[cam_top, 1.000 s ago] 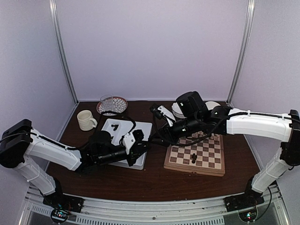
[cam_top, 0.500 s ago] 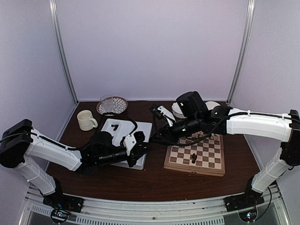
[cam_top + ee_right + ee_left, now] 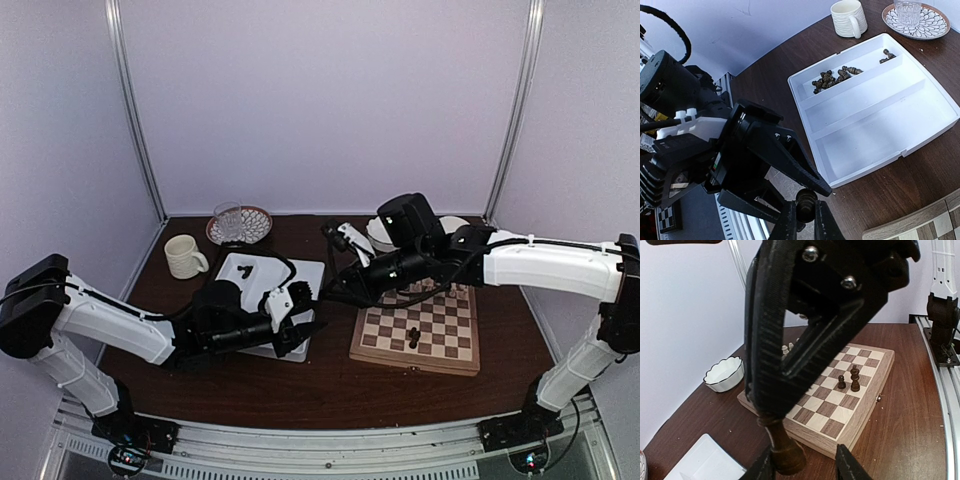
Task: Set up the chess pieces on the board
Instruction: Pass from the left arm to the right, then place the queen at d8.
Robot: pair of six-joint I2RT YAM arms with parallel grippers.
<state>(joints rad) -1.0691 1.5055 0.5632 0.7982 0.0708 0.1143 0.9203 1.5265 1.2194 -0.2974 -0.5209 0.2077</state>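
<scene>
My right gripper (image 3: 805, 212) is shut on the head of a dark brown chess piece (image 3: 805, 197), held in the air between the white tray and the board (image 3: 440, 322). In the left wrist view the same piece (image 3: 786, 447) hangs between my left gripper's (image 3: 807, 467) parted jaws. Its base is against the left finger and there is a gap to the right one. The two grippers meet tip to tip (image 3: 318, 300). Two dark pieces (image 3: 850, 379) stand on the board (image 3: 840, 407). More chess pieces (image 3: 832, 77) lie in the tray's left compartment.
The white divided tray (image 3: 880, 115) lies left of the board. A cream mug (image 3: 184, 256) and a glass on a patterned plate (image 3: 238, 222) stand behind it. A white scalloped bowl (image 3: 724, 374) sits behind the board. Pale chessmen (image 3: 787, 347) stand at the board's far side.
My right gripper has closed on the top of the piece and my left gripper's jaws have parted from it. Both arms have shifted only slightly.
</scene>
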